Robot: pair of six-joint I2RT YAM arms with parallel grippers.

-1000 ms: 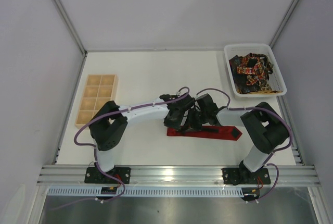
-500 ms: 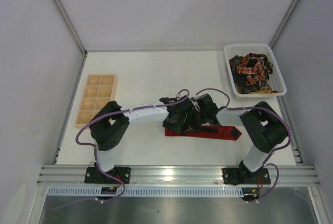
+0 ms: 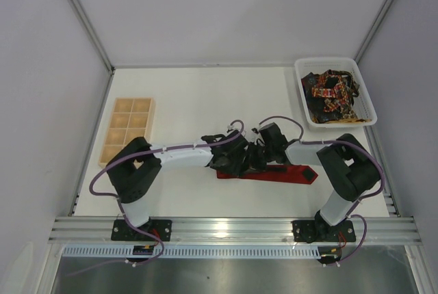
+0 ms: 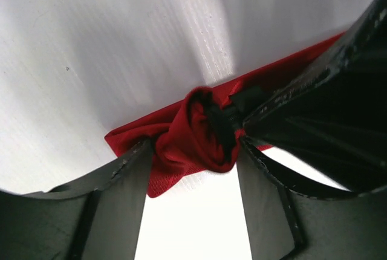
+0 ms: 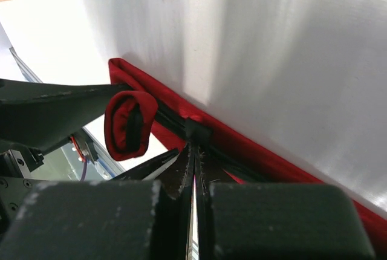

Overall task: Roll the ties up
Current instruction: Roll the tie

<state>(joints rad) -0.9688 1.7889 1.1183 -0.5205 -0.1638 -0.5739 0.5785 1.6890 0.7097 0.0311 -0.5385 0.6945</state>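
Observation:
The plain red tie lies flat across the near table, its left end wound into a small roll. My left gripper is open around that roll, its fingertips apart on either side, not gripping it. My right gripper reaches in from the right, shut, its tips pinching the tie's fabric beside the roll. The flat strip runs off to the right. The dark patterned ties lie heaped in the bin.
A white plastic bin stands at the back right. A wooden compartment box sits at the left. Grey walls close in the white table on three sides. The two grippers are crowded together over the tie's left end.
The left arm's elbow has swung down and to the left, and its gripper has lowered onto the tie's rolled end. The right arm and the flat strip have stayed put.

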